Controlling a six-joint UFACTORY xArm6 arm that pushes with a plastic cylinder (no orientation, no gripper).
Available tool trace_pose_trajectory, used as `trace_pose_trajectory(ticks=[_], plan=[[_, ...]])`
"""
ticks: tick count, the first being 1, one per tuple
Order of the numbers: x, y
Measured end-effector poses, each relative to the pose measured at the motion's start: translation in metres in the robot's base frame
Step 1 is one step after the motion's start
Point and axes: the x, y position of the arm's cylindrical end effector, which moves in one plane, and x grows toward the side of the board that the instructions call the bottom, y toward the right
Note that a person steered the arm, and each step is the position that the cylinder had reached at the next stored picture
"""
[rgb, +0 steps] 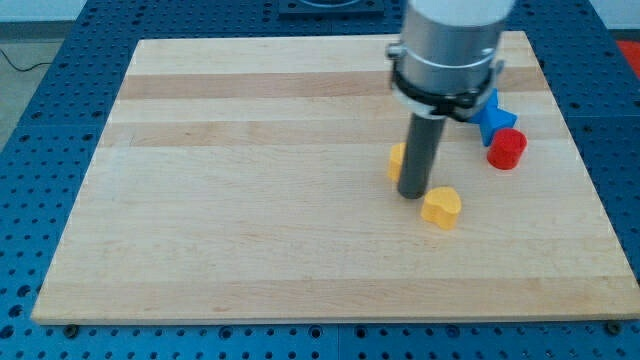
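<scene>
My tip (412, 192) rests on the wooden board (250, 200), right of centre. A yellow heart-shaped block (441, 207) lies just to its lower right, nearly touching it. Another yellow block (397, 160) sits against the rod's left side, mostly hidden behind it, so its shape is unclear. Farther to the view's right, a red cylinder block (507, 149) stands next to a blue block (492, 117), which is partly covered by the arm's body.
The light wooden board lies on a blue perforated table (60, 130). The arm's grey and black body (447, 50) hangs over the board's upper right part.
</scene>
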Motion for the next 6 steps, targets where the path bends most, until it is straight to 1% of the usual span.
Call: trace_pose_trajectory(ticks=[1,2,3,4,5,6], plan=[[-0.001,0.016],[-0.002,0.061],[-0.002,0.121],[0.004,0.147],[0.017,0.109],[0.023,0.042]])
